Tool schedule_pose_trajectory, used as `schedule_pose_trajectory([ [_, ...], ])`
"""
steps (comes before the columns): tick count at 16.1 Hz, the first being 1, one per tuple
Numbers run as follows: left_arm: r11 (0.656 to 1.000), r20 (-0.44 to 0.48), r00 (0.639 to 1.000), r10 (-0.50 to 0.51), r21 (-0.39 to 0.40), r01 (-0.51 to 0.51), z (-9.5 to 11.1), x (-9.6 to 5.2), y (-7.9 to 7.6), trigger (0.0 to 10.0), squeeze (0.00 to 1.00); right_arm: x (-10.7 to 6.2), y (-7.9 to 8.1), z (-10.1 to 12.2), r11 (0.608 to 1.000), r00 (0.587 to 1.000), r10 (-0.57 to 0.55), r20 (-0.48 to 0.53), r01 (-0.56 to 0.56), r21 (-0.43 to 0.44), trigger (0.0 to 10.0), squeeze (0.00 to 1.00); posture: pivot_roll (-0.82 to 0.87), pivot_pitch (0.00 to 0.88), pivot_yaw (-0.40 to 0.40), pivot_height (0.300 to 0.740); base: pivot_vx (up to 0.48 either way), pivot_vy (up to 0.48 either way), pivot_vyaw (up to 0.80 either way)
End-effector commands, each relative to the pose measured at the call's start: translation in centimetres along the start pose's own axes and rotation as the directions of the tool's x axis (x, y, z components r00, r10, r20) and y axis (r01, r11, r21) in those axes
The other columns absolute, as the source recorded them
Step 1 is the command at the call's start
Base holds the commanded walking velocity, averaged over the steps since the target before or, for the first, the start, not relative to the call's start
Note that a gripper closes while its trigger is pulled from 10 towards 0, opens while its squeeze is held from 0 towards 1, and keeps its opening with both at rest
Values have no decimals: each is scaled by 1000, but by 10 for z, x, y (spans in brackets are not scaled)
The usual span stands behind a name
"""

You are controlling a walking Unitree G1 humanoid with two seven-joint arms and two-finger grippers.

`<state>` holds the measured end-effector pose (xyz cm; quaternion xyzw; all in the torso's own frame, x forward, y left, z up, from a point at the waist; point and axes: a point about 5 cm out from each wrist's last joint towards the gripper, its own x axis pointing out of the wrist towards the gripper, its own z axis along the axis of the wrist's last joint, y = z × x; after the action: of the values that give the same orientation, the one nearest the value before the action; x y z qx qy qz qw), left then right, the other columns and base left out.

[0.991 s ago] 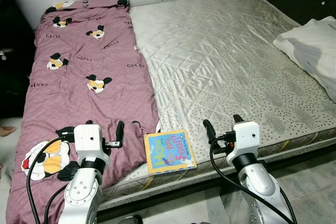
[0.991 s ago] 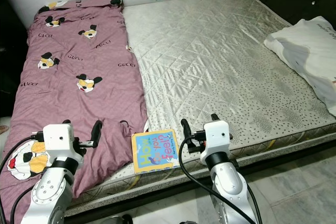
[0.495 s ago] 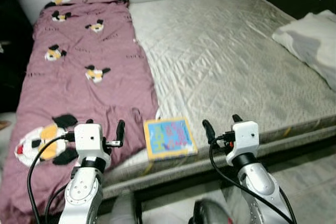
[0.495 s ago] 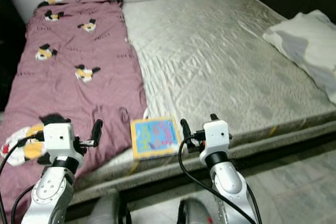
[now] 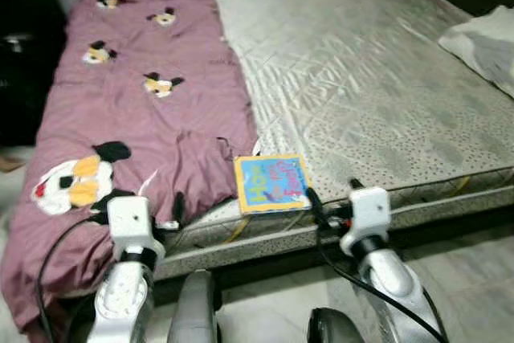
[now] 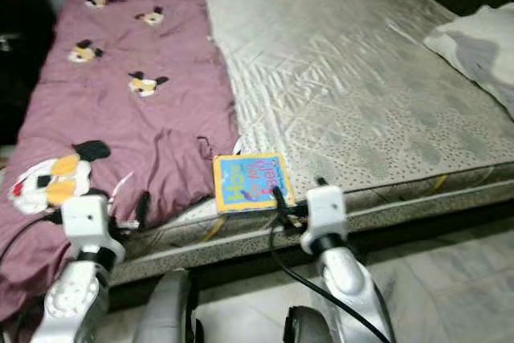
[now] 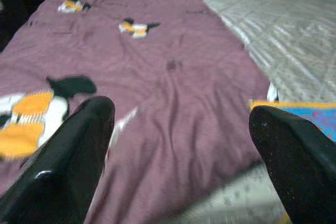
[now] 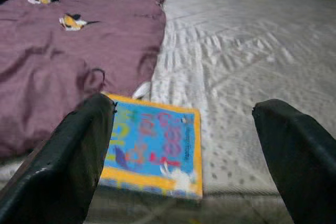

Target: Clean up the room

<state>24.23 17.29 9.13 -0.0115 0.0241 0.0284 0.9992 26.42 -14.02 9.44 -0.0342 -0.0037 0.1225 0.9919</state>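
Just ahead of the right gripper (image 8: 178, 145), whose fingers stand wide, the book (image 8: 152, 145) lies on the mattress (image 5: 361, 78) edge. Since a second ago the robot has sunk lower, so a grasp looks near. Between the left gripper (image 7: 178, 150), also wide, its wrist view shows purple blanket (image 7: 157, 77).

**Picture book lies at the mattress edge**

A thin children's picture book (image 5: 272, 183) lies flat and closed, cover up, at the near edge of a bare quilted mattress (image 5: 377, 78). Its cover is bright blue with a yellow border and colourful hand-drawn lettering, too blurred to read. The book's left edge sits just beside the hem of a mauve cartoon-mouse blanket (image 5: 144, 110) spread over the mattress's left side, and its lower edge lies close to the mattress border.
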Motion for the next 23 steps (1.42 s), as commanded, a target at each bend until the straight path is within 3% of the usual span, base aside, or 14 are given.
schedule_pose_trajectory([
  [1, 1000, 14, 1000, -10, -6, 10, 3, 0, -2, 10000, 0, -3, -5, -2, 1000, 1000, -9, -6, 9, -10, 10000, 0, 34, 145, 16, 620, 0, 0, 0],
  [10, 1000, 18, 1000, -25, -12, 25, 5, -1, -4, 10000, 0, -2, -1, -2, 999, 999, 35, -10, -36, -12, 10000, 0, 32, 163, 11, 620, 0, 0, 225],
  [16, 999, 9, 999, -37, -17, 37, 4, -1, -5, 10000, 0, -2, 1, -2, 998, 998, 57, -14, -57, -9, 10000, 0, 30, 180, 10, 620, 262, 0, 0],
  [20, 999, 1, 1000, -30, -21, 30, 3, -2, -5, 10000, 0, -3, 2, -3, 997, 997, 71, -12, -71, 13, 10000, 0, 30, 185, 8, 581, 0, 0, 0],
  [23, 999, 1, 999, -32, -21, 32, 3, -2, -5, 10000, 0, -3, 3, -4, 997, 997, 74, -18, -73, 18, 10000, 0, 30, 185, 8, 581, 0, 0, 0],
])
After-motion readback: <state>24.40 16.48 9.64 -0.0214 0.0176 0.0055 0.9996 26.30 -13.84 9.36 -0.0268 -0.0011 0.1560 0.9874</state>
